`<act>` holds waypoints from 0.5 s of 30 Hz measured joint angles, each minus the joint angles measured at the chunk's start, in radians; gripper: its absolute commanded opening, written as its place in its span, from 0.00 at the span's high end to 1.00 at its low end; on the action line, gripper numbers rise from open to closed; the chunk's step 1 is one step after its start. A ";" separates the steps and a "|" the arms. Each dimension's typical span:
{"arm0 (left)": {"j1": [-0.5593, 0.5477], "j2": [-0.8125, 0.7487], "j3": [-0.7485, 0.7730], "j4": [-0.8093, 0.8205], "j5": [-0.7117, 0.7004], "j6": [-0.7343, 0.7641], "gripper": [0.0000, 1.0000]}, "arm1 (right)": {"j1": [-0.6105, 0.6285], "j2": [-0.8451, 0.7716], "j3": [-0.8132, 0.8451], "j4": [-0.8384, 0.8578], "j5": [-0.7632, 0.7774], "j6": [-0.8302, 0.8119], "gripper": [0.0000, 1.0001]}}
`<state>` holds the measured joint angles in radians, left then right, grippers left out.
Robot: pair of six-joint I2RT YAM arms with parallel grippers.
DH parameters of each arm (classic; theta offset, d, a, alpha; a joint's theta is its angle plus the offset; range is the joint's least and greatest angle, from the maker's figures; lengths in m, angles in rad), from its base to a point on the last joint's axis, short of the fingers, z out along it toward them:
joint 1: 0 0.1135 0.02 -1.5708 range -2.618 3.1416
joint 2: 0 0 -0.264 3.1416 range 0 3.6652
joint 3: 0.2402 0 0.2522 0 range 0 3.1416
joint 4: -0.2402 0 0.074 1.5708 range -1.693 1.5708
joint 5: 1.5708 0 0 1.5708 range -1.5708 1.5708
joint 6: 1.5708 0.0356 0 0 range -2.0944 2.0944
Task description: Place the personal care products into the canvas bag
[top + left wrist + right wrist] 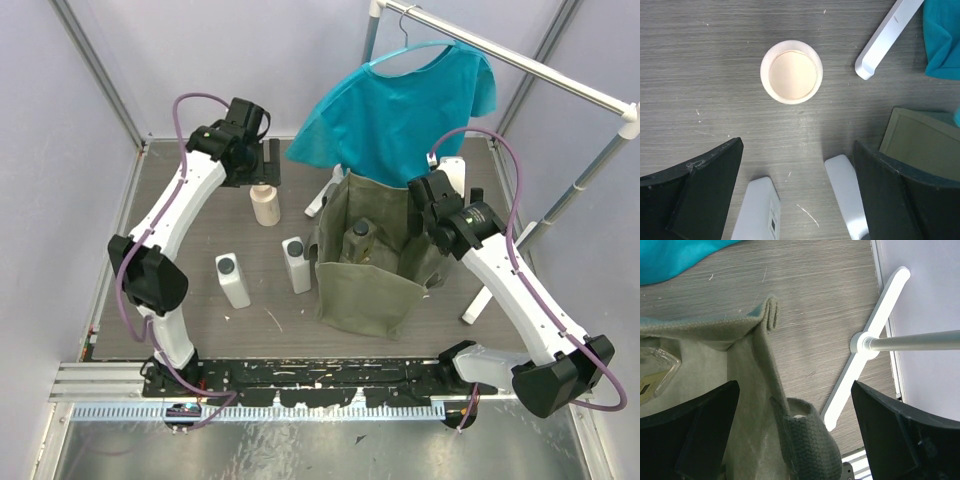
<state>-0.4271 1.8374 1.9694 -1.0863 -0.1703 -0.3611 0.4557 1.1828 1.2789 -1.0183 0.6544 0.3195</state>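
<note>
I count one of four done: the canvas bag [365,285], right of the surface's middle, holds the clear yellowish bottle [360,234]. A white bottle [232,280] and a second white bottle [296,263] wait left of it, with the cream bottle [791,71] nearer the far edge. The left gripper [799,150] hangs over the cream one, jaws spread. The right wrist view shows the right gripper [795,390], jaws spread, straddling the bag's wall.

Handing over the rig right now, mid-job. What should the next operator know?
Left gripper: open, empty, hovering over the upright cream bottle.
Right gripper: open, empty, astride the canvas bag at its right wall.
Done: clear yellowish bottle is in the bag.
Left: cream bottle, white bottle by the bag and other white bottle, all standing outside it.
</note>
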 measured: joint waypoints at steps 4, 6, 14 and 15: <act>0.006 0.045 -0.016 0.047 0.005 0.001 0.02 | 0.000 0.000 0.000 0.000 0.005 0.000 0.00; 0.011 0.072 -0.016 0.063 0.003 0.001 0.02 | 0.000 0.000 0.000 0.000 0.006 0.002 0.00; 0.024 0.183 -0.016 0.122 -0.014 0.019 0.02 | 0.000 0.000 -0.003 0.000 0.000 0.019 0.00; 0.026 0.193 -0.016 0.125 -0.017 0.020 0.02 | -0.001 -0.001 -0.005 0.000 -0.001 0.021 0.00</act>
<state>-0.4015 2.0304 1.9533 -0.9611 -0.1875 -0.3408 0.4549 1.1816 1.2743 -1.0183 0.6537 0.3401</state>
